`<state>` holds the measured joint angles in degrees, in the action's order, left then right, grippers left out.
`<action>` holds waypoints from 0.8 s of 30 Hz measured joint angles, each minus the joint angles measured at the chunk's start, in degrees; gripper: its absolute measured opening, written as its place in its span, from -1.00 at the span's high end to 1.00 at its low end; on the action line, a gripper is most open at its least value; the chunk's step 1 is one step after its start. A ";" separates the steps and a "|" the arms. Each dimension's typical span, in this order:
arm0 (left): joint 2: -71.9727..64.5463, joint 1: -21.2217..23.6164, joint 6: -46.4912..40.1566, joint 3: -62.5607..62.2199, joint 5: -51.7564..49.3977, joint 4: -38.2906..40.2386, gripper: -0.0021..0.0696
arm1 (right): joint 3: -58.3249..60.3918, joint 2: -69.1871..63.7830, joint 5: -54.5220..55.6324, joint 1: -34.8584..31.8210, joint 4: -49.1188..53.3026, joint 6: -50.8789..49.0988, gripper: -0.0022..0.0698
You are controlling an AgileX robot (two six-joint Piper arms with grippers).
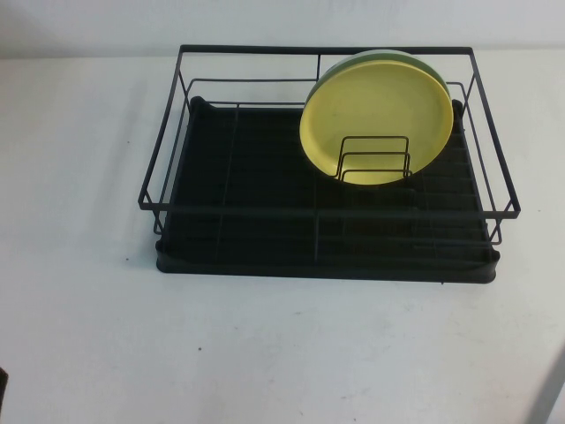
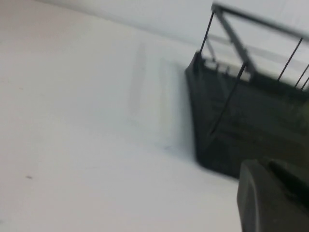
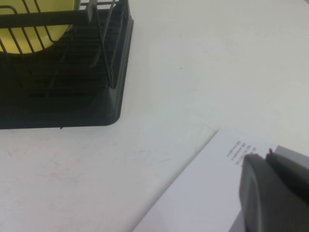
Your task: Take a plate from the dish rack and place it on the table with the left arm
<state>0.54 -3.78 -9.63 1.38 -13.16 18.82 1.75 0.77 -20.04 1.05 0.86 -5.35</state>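
Note:
The yellow plate (image 1: 380, 106) stands on edge in the small wire holder (image 1: 372, 159) at the back right of the black dish rack (image 1: 327, 212). A pale green plate (image 1: 415, 60) stands right behind it. A part of the yellow plate also shows in the right wrist view (image 3: 34, 24). My left gripper (image 2: 268, 164) is shut and empty, low over the white table (image 1: 265, 353), off a corner of the rack (image 2: 251, 121). My right gripper (image 3: 266, 153) is shut and empty over a white sheet, off the rack's other front corner (image 3: 72, 96). A bit of my left gripper shows in the high view.
A white printed sheet (image 3: 203, 193) lies on the table under my right gripper. White tabletop lies on the left and in front of the rack. The rack's high wire rim (image 1: 177, 115) runs all round the plates.

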 joint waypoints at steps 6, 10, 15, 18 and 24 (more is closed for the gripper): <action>0.00 0.00 10.67 0.00 7.90 18.52 0.95 | 0.00 0.00 0.00 0.00 0.00 0.00 1.00; 0.00 0.00 11.60 0.00 10.68 20.02 0.95 | 0.00 0.00 0.00 0.00 0.00 0.00 1.00; 0.00 0.00 12.72 0.00 11.03 23.49 0.95 | 0.00 0.00 0.00 0.00 0.00 0.00 1.00; 0.00 0.00 12.97 0.00 9.30 26.33 0.95 | 0.00 0.00 0.00 0.00 0.00 0.00 1.00; -4.84 0.00 6.63 -12.69 -5.95 23.73 0.95 | 0.00 0.00 0.00 0.00 0.00 0.00 1.00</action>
<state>-4.29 -3.78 -3.00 -11.31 -19.11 42.55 1.75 0.77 -20.04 1.05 0.86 -5.35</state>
